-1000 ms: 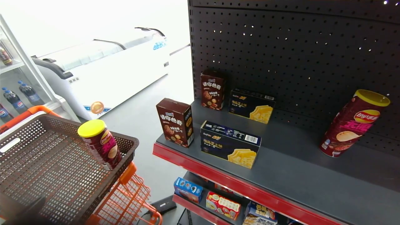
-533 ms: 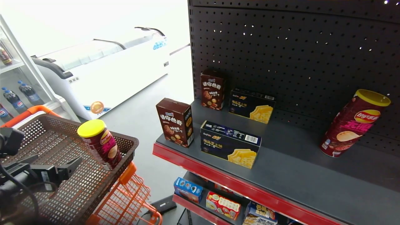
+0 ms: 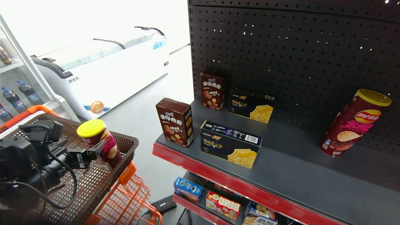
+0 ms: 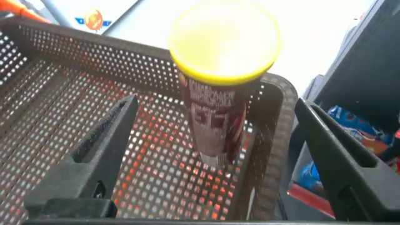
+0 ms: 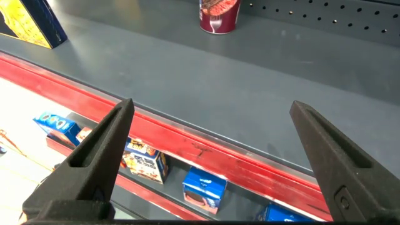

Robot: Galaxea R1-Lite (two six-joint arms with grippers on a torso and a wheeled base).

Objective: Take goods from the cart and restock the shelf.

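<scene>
A dark red chips can with a yellow lid (image 3: 99, 143) stands upright in the brown cart basket (image 3: 126, 141), near its corner closest to the shelf. My left gripper (image 3: 95, 151) is level with the can and open. In the left wrist view the can (image 4: 222, 81) stands ahead between the spread fingers (image 4: 103, 150), which do not touch it. A second chips can (image 3: 354, 123) stands near the pegboard at the right of the grey shelf (image 3: 297, 168). My right gripper (image 5: 215, 162) hangs open and empty over the shelf's red front edge, short of that can (image 5: 219, 15).
Two brown cookie boxes (image 3: 175, 122) (image 3: 213, 89) and two dark blue boxes (image 3: 230, 143) (image 3: 252, 105) stand on the shelf's left half. Bare shelf lies between them and the second chips can. A lower shelf holds small packs (image 3: 222, 204). A white freezer (image 3: 103, 72) stands behind the cart.
My left arm has come in from the lower left over the basket and moved toward the chips can, ending with its open fingers at the can. The can and the shelf goods have not moved.
</scene>
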